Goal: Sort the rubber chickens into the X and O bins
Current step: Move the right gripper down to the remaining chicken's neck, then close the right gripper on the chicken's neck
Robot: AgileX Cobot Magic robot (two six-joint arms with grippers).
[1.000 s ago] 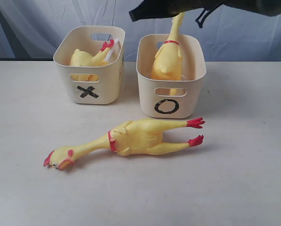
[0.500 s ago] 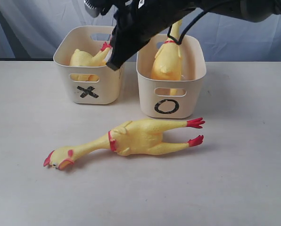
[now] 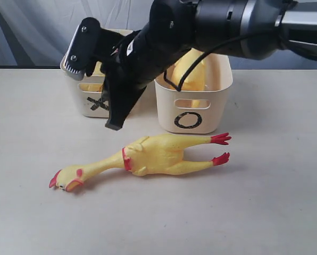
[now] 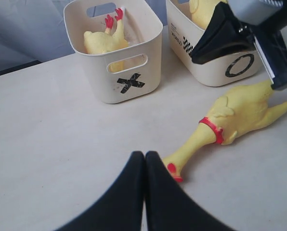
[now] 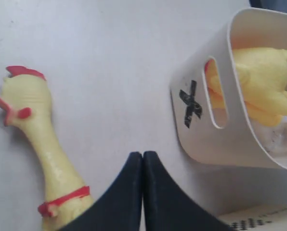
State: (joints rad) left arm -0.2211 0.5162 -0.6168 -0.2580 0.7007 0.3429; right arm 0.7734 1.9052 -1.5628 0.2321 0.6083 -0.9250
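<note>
One chicken (image 4: pixel 102 42) sits in the X bin (image 4: pixel 104 78), another (image 3: pixel 195 71) in the O bin (image 3: pixel 193 106). A third chicken (image 3: pixel 161 154) lies unsorted on the worktop (image 3: pixel 265 202), lower centre. The right jaws hang near its neck; they and the left jaws are pressed together, empty.

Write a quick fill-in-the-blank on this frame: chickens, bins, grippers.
1. The loose chicken lies with its head toward the exterior view's ___.
2. The tub on that view's left is marked ___.
3. The right gripper is ___, holding nothing.
Missing words: left; X; shut.
</note>
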